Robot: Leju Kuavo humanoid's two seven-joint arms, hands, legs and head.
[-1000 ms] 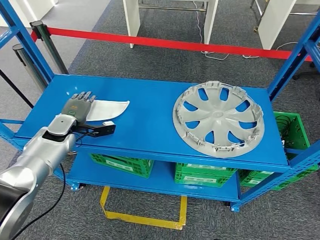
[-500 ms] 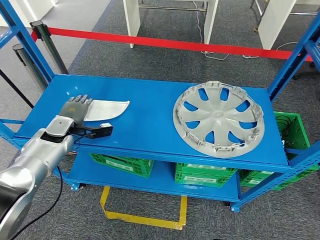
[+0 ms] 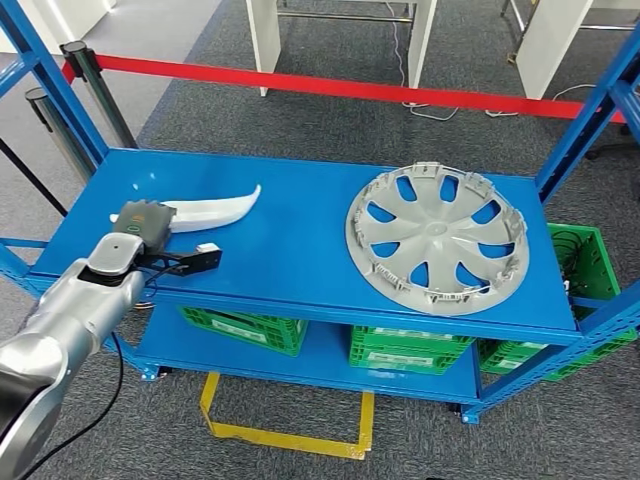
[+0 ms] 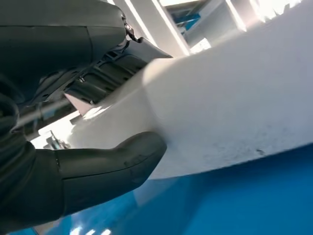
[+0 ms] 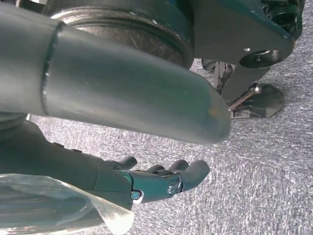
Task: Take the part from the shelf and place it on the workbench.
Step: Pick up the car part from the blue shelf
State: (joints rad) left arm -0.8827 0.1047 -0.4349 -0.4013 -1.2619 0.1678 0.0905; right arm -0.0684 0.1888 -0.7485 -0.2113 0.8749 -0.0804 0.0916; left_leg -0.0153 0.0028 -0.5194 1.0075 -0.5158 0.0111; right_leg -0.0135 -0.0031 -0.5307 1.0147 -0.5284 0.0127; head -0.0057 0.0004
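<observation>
Left robot hand point(image 3: 140, 220) grasping white curved part point(image 3: 215, 207) near its end on shelf point(image 3: 302, 250); off-centre grip, long end may droop or slip. Right robot hand point(image 5: 155, 181) released, hanging.

I stand in a workshop or small factory storeroom. Before me is a blue steel rack point(image 3: 302, 240) with a grey hubcap point(image 3: 436, 238) and a white trim part point(image 3: 211, 208) on its top shelf, green plastic crates point(image 3: 245, 330) below, grey carpet point(image 3: 317, 110) underfoot, yellow tape point(image 3: 287, 435) marked on it, and a red barrier belt point(image 3: 340, 88) strung between posts behind.
</observation>
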